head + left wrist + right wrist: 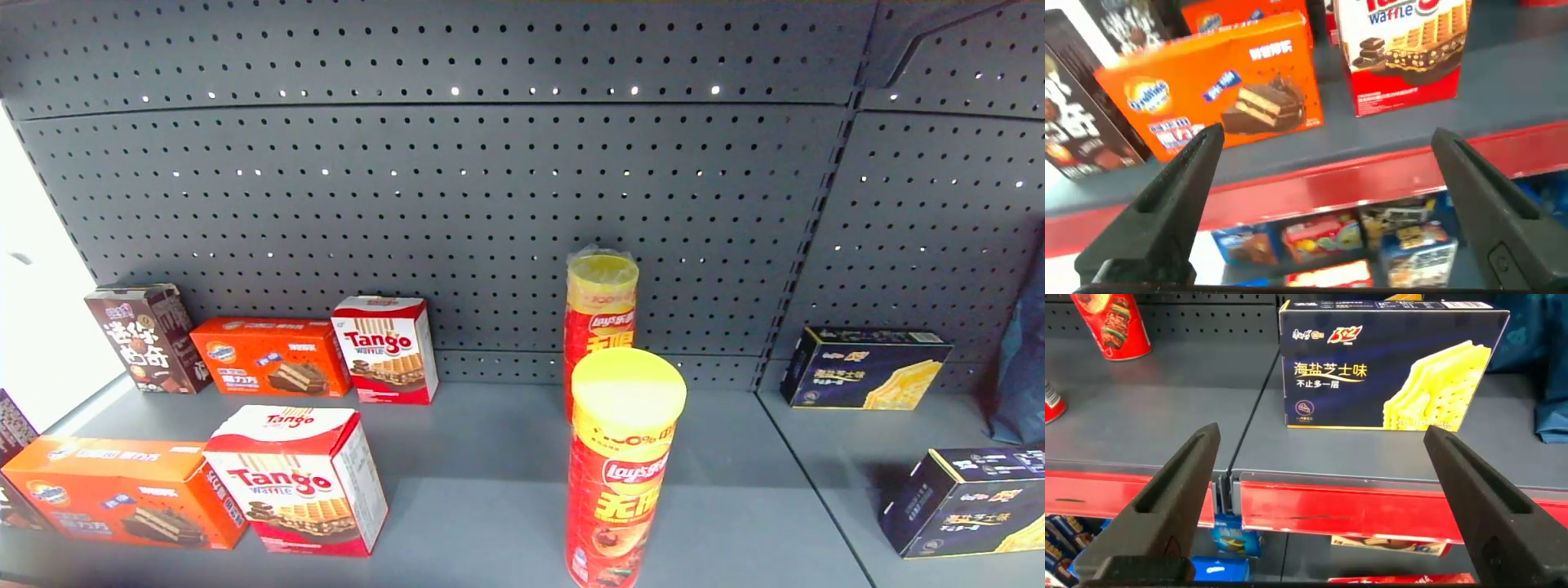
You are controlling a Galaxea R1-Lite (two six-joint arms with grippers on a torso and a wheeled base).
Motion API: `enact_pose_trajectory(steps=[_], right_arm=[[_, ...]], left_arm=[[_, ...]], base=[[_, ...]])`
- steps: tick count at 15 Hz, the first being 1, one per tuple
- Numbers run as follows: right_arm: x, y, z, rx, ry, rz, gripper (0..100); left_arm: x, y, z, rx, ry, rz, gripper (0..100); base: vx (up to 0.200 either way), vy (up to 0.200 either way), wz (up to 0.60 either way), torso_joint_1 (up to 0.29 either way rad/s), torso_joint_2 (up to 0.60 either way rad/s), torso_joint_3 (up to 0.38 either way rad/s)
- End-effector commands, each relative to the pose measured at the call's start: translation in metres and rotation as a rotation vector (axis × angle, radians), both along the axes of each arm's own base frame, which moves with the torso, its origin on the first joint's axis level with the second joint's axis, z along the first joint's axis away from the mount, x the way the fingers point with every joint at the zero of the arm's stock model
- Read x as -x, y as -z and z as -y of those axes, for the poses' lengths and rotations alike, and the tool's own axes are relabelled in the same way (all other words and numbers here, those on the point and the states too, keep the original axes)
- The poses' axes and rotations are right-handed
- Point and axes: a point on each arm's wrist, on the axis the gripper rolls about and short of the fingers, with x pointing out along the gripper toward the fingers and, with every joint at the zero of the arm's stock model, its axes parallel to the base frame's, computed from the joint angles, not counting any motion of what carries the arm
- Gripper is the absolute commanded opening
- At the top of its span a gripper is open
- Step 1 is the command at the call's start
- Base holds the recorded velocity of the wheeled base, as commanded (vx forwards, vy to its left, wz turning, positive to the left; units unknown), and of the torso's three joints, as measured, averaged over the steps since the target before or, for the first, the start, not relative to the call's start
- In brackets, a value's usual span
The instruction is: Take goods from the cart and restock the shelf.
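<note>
Okay, left gripper (pixel 1327 139) jaws spread wide, nothing between them; right gripper (pixel 1321 434) the same, spread and empty; so I judge no item is in hand and a pick from the cart is the next step. Just ahead of the left jaws, past the red shelf-edge strip (pixel 1315 186), stands an orange box (pixel 1233 90) with a waffle box (pixel 1404 49) beside it; both face out at the front edge, likely for display. Ahead of the right jaws a navy cracker box (pixel 1388 367) faces out too; off to one side are red chip cans (pixel 1114 327). Further out, the shelf (pixel 490 457) holds the cans in a front-to-back file; the stretch between the cans and the waffle boxes looks like room for more stock.
</note>
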Motion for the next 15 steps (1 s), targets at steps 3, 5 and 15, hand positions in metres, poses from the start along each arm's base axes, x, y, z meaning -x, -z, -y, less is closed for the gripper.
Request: enact_pose_trajectory(steps=[3, 5, 15], right_arm=[[0.0, 0.0, 0.0, 0.0, -0.001, 0.0, 100], [0.0, 0.0, 0.0, -0.003, 0.001, 0.0, 100], [0.0, 0.0, 0.0001, 0.001, 0.002, 0.0, 100]], left_arm=[[0.0018, -0.0011, 0.0061, 0.246, 0.279, -0.074, 100], [-0.0004, 0.0019, 0.0003, 0.16, 0.001, -0.047, 100], [0.0005, 0.0057, 0.0032, 0.108, 0.137, -0.083, 100]], base=[[0.0, 0.0, 0.0, 0.0, 0.0, 0.0], [0.0, 0.0, 0.0, 0.0, 0.0, 0.0], [0.0, 0.0, 0.0, 0.0, 0.0, 0.0]])
